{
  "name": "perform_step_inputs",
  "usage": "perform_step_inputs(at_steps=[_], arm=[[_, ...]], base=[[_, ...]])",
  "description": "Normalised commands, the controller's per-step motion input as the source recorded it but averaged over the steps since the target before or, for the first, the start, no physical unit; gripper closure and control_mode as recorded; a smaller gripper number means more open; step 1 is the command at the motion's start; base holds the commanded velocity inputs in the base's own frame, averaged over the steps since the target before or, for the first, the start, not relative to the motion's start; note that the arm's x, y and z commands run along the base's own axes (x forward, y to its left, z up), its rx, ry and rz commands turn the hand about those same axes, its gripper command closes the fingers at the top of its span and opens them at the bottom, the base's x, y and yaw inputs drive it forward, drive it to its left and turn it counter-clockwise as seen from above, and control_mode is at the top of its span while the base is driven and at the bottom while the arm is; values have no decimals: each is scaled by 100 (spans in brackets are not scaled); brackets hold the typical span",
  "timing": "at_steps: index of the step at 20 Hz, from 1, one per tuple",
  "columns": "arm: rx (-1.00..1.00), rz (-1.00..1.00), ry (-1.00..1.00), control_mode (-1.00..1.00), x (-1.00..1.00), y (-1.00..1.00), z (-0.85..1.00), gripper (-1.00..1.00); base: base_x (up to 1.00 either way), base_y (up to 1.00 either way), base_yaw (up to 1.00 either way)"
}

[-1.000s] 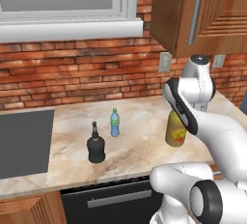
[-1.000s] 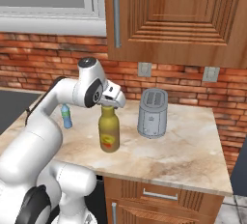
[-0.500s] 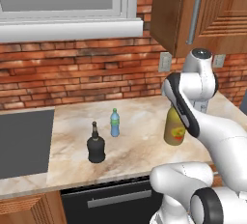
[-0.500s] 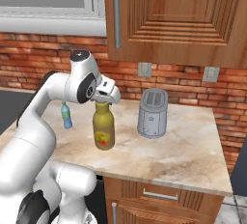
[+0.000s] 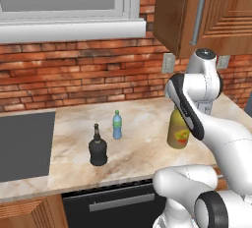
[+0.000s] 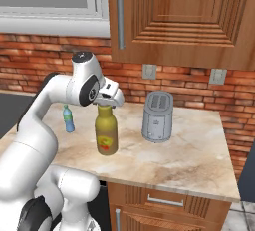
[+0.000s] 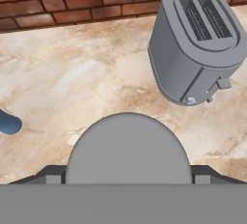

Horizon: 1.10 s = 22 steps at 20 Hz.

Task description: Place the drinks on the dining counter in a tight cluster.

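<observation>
**A:** How far along are we? Start at the left.

**B:** Farthest from the fingers [image 7: 53, 175], past all the bottles on their left, is a dark cooktop [image 5: 22, 146] set into the desk [image 5: 142, 153]. Closer in, but well apart from the fingers, stands the squat black bottle [image 5: 98, 149], upright. Just beyond it, nearer the brick wall [image 5: 74, 79], is the small blue bottle [image 5: 116, 125], also upright. Nothing touches either one.

**A:** And at the fingers themselves?

**B:** The olive-yellow bottle [image 5: 179, 131] is directly under them. In the hand view its grey cap sits between the two tips with no gap on either side, so I read them as clamped on the neck, spread wide because the neck is wide. The bottle hangs upright. I can't tell whether its base is clear of the desk or only resting on it.

**A:** Anything to the right?

**B:** A grey toaster [image 6: 158, 117], near the fingers on their right, apart from the bottle.

**A:** So what's done?

**B:** Very little, I'd say. This desk runs along a wall and carries a cooktop, so it doesn't look like the dining counter. None of the three drinks is placed yet. One is in the grip, at the start of its trip. The other two wait, near each other but not a tight cluster. Left to do: carry all three over and set them close together.
</observation>
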Motion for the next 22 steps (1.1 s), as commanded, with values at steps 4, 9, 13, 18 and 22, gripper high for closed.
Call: perform_step_inputs(at_steps=[4,9,13,18,22], arm=[[0,0,0,-100,0,0,0,100],[0,0,0,-100,0,0,0,100],[0,0,0,100,-2,0,0,100],[0,0,0,100,0,0,0,100],[0,0,0,100,0,0,0,100]], base=[[0,0,0],[0,0,0],[-29,2,0],[-56,6,1],[-68,5,4]])
